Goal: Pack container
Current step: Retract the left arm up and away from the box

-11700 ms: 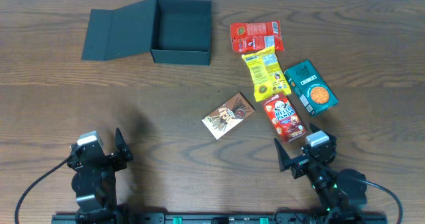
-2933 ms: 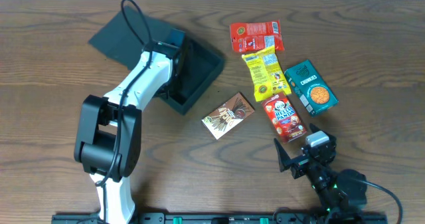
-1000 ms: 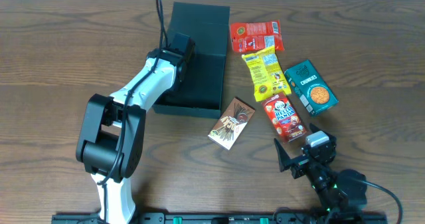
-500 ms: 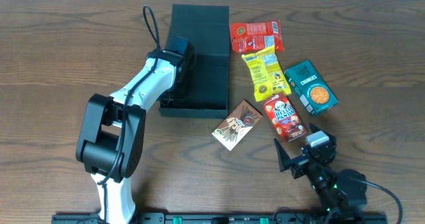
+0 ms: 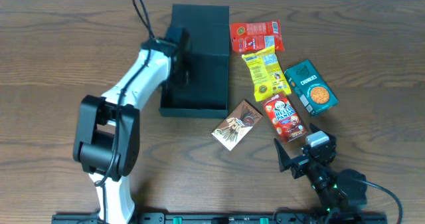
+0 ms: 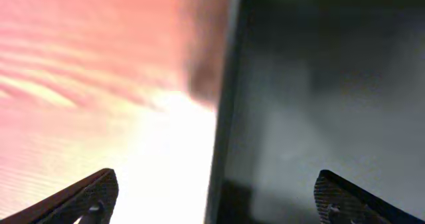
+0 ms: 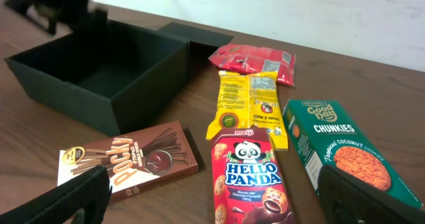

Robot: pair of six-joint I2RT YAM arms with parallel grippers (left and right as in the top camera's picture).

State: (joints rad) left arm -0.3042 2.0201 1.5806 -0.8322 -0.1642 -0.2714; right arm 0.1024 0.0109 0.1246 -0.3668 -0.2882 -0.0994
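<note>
Container [image 5: 207,84]: square, matte dark cardboard, open-topped, with its flat hinged lid [image 5: 202,24] laid out on the far side. It is placed left of centre on the brown wood-grained counter [image 5: 53,64]. Left gripper [image 5: 182,59]: released, its fingers spread wide astride the container's left wall. That wall is seen as a thin dark edge only in the blurred, glare-washed left wrist view. Right gripper [image 5: 292,159]: released, nothing held, at the counter's near edge. To the container's right are listed a glossy brown biscuit-stick box [image 5: 236,122] just beside the near corner, a red panda box [image 5: 283,115], a teal cookie box [image 5: 311,86], a crinkled yellow pouch [image 5: 265,74] and a red pouch [image 5: 255,36]. Wall depth and printed lettering are shown best by the right wrist view.
</note>
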